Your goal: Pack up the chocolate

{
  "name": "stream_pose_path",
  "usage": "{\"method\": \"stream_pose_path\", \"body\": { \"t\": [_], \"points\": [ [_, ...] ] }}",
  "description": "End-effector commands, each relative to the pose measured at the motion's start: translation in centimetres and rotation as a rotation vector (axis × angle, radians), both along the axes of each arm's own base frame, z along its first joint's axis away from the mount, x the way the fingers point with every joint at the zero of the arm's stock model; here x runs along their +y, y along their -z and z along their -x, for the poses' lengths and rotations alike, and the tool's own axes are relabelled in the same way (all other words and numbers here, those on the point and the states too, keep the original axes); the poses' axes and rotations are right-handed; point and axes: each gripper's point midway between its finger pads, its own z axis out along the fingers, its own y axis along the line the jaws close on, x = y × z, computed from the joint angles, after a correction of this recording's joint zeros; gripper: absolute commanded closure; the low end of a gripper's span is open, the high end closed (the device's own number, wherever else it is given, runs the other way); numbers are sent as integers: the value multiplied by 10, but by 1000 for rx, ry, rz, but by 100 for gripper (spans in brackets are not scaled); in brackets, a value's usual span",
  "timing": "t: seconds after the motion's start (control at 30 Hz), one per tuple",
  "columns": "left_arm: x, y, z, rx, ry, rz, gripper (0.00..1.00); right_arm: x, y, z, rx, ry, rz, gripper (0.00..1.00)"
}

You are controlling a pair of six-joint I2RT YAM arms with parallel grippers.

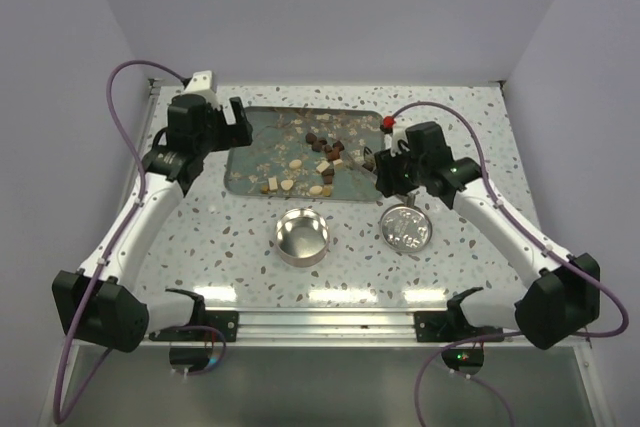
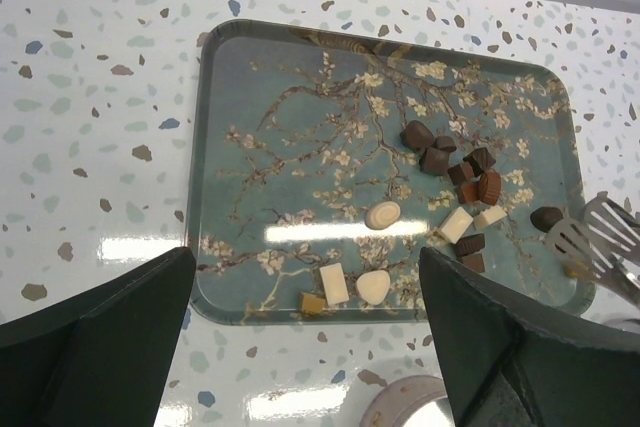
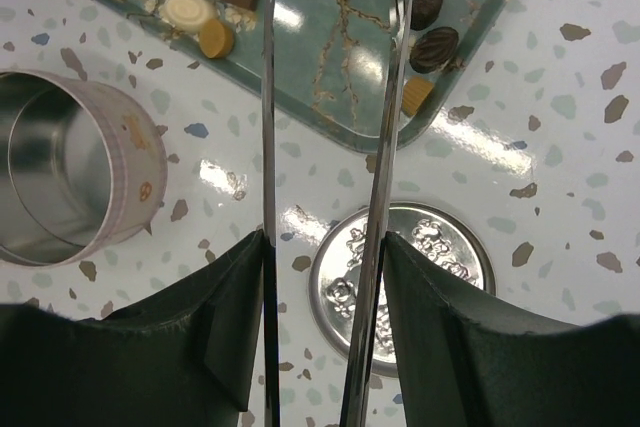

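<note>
1. Dark-brown, caramel-tan and cream-white chocolate (image 2: 418, 135): small loose pieces, all those seen lying on the tray. The dark ones are clustered toward its right half, and several cream and tan ones lie along its near edge.
2. Tray (image 2: 260, 197): teal, rounded rectangle with a blossom-branch print, flat on the bench at the far middle.
3. Bench (image 1: 480, 127): white surface speckled with brown and grey flecks.
4. Tin (image 1: 302, 235): round, with bright metal inside and a pale patterned wall. It stands upright and open on the bench, just nearer than the tray's front edge and apart from it.
5. Lid (image 1: 406, 228): round, embossed silver, flat on the bench to the right of the tin and not touching it.
6. Tongs (image 3: 268, 97): two thin metal blades with slotted ends. The ends reach over the tray's right end beside a dark piece; whether they touch it cannot be told.
7. Right hand (image 3: 320, 267): clenched on the tongs, one finger against each blade, poised above the lid and the tray's near right corner.
8. Left hand (image 2: 305, 277): released, fingers spread wide, hovering at the tray's left end.
</note>
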Motion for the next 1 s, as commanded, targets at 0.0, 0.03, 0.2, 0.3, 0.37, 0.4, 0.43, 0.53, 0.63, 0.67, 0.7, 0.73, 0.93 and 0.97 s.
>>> {"method": "stream_pose_path", "body": {
  "t": [0.0,0.03,0.2,0.3,0.37,0.4,0.43,0.53,0.63,0.67,0.7,0.73,0.93,0.97],
  "points": [
    [4,-3,10,-4,-35,27,0,13,-6,-16,-54,-15,-3,48],
    [6,-6,12,-13,-40,28,0,14,-5,-17,-54,-14,1,48],
    [11,2,23,11,-47,8,0,19,2,-24,-43,-7,11,48],
    [12,6,26,18,-49,4,0,22,6,-26,-43,-12,7,48],
    [13,7,27,18,-53,4,0,26,5,-27,-45,-23,4,48],
    [13,5,28,13,-53,5,0,28,5,-28,-46,-27,5,48],
    [13,6,29,16,-51,3,0,31,4,-29,-49,-34,4,48],
    [13,8,29,19,-50,5,0,38,1,-32,-54,-49,2,48],
    [11,10,29,21,-44,9,0,43,0,-36,-56,-56,7,48],
    [11,11,29,22,-42,10,0,43,2,-37,-55,-58,13,48],
    [11,11,29,21,-41,11,0,43,2,-38,-56,-58,15,48],
    [10,10,28,20,-40,12,0,44,6,-40,-50,-59,20,48],
    [11,9,27,22,-32,-4,0,47,15,-43,-34,-68,39,48],
    [11,9,27,22,-31,-7,0,47,17,-43,-29,-68,43,48]
  ]
}}
